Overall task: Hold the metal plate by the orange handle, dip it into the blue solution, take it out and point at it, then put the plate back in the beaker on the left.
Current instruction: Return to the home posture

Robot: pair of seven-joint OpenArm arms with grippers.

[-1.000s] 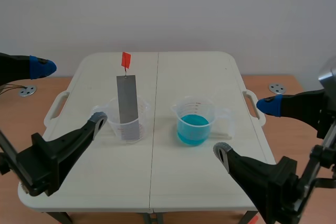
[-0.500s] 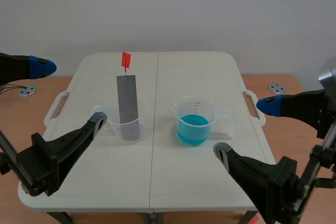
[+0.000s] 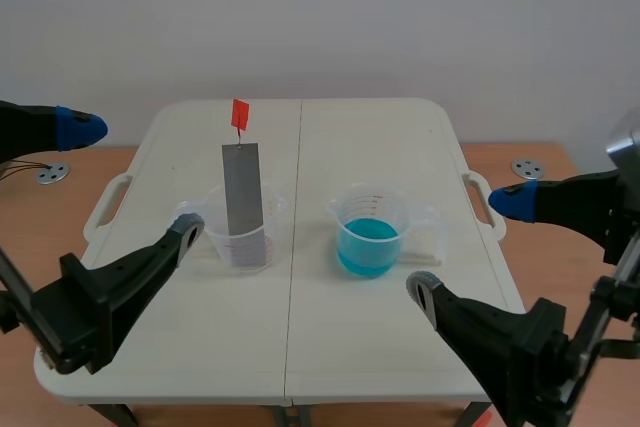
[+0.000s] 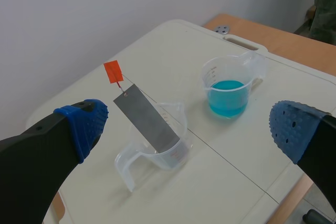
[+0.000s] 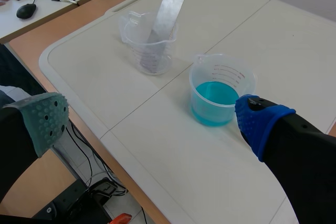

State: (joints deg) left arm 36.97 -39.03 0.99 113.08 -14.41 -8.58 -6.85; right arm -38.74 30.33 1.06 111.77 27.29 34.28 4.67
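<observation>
A grey metal plate [image 3: 243, 197] with a small orange handle [image 3: 239, 113] stands tilted in a clear beaker [image 3: 240, 232] on the table's left half. A second clear beaker [image 3: 371, 230] holding blue solution sits to its right. My left gripper [image 4: 184, 124] is open, back from and above both beakers; the plate [image 4: 146, 118] and its handle [image 4: 113, 71] lie ahead between its fingers. My right gripper [image 5: 152, 116] is open too, near the table's front right, with the blue beaker [image 5: 220, 88] and the plate's beaker [image 5: 149, 43] ahead.
The white folding table [image 3: 350, 137] has side handles and a centre seam. A wooden worktop surrounds it, with round metal discs [image 3: 527, 168] on it. In the right wrist view a desk with a keyboard and mouse [image 5: 26, 10] stands beyond the table.
</observation>
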